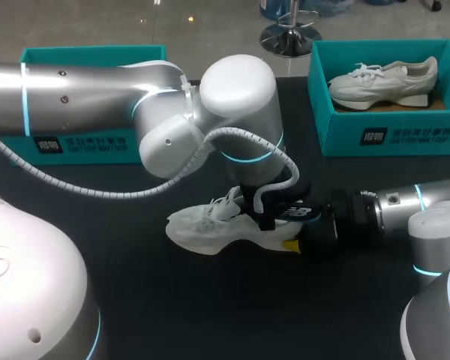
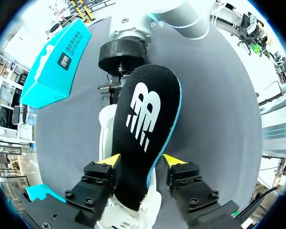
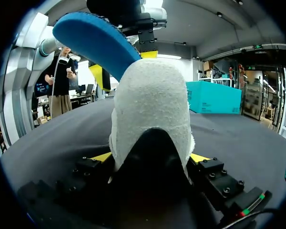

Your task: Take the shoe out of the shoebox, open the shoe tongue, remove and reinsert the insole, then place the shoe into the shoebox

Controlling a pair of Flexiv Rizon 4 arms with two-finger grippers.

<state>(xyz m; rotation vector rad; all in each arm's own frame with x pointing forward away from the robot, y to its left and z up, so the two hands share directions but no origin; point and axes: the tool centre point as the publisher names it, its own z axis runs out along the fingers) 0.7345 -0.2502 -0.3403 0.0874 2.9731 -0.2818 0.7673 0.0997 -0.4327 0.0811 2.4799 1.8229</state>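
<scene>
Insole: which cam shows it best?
Left wrist view: the insole fills it, black top face-on. Right wrist view shows only its blue underside arching over the shoe; head view, a dark sliver under the left arm.

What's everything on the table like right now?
shoe, upright on the table, out of any box
insole, partly out of the shoe, one end raised
left end effector, at the insole, open or shut unclear
right end effector, shut on the shoe's heel
other shoe, inside the right box
right box, open
left box, open
</scene>
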